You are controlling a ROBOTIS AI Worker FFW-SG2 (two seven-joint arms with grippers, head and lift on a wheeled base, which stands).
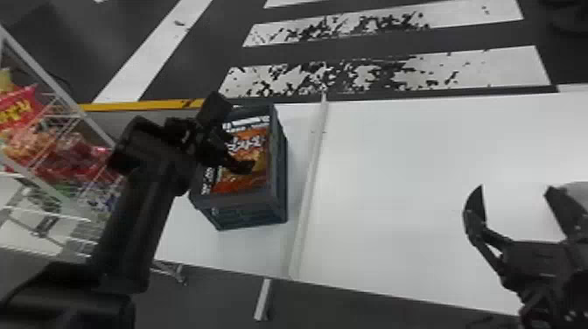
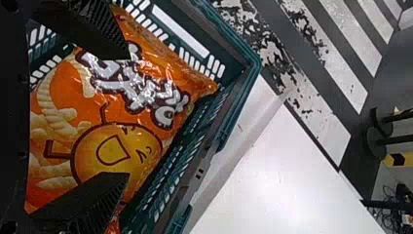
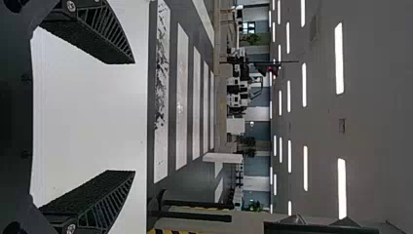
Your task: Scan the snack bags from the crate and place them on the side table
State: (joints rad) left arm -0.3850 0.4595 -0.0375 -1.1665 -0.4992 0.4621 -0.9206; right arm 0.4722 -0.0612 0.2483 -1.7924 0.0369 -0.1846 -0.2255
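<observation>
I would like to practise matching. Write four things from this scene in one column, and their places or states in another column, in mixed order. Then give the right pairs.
Things
1. Snack bag
2. Crate
3. Left gripper
4. Right gripper

Places or states
A. On the robot's right, fingers apart, away from the crate
B. Orange, lying inside the crate
C. Standing on the white table
D. Fingers apart, at the snack bag

Right pairs: 1-B, 2-C, 3-D, 4-A
</observation>
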